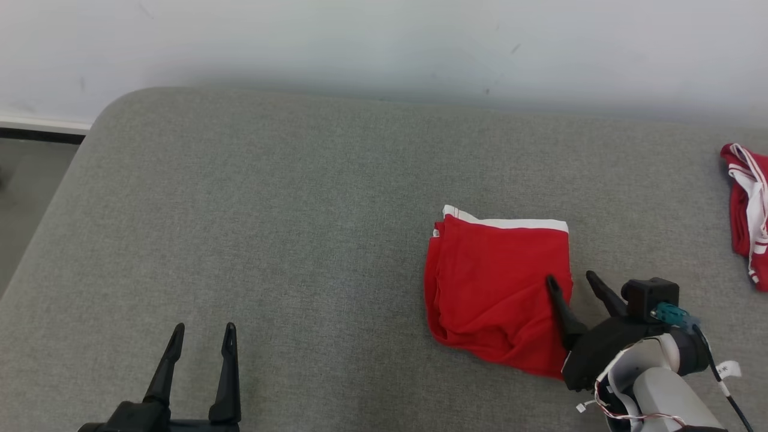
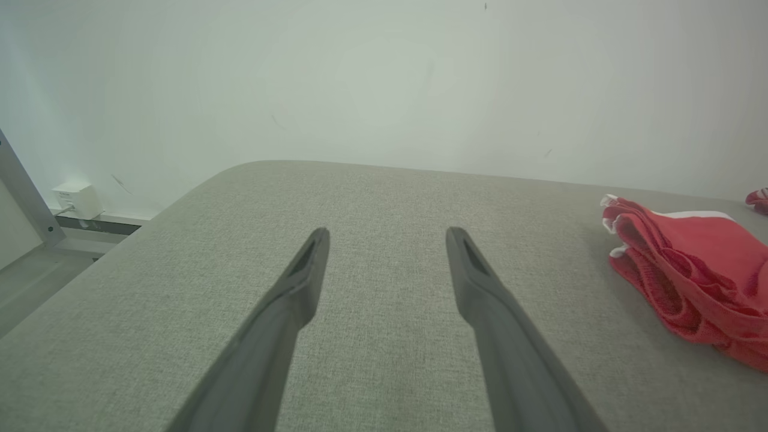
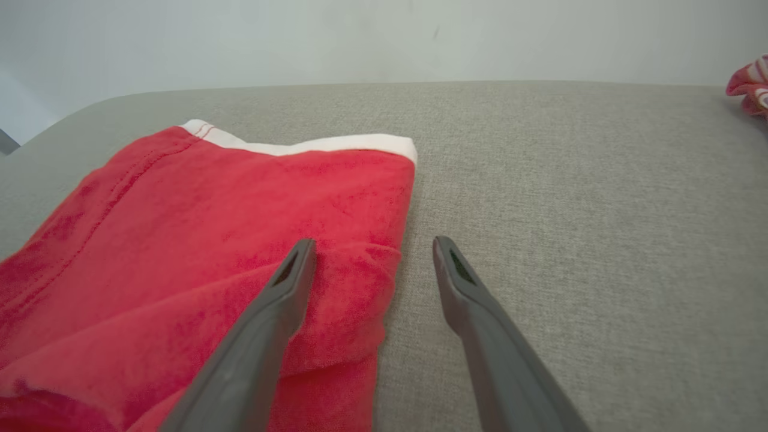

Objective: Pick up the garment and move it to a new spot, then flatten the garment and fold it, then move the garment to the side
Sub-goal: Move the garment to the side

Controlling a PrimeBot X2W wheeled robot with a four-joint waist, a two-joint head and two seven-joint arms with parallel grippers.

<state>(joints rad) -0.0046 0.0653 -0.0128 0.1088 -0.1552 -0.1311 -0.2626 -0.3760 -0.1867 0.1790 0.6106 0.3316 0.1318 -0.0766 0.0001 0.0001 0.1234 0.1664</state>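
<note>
The folded red garment with a white band [image 1: 498,288] lies right of centre on the grey fabric-covered worktop [image 1: 270,210], before a white wall [image 1: 360,42]. The right claw [image 1: 570,277], open, straddles its right edge; the left claw [image 1: 204,328], open too, sits well apart. A crumpled red-and-white cloth [image 1: 747,210] lies far right. The left wrist view adds a small white box [image 2: 75,200] at the wall's foot

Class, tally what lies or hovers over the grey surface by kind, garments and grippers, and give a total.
Garments: 2 (folded garment, crumpled garment)
Grippers: 2 (left gripper, right gripper)
Total: 4
</note>
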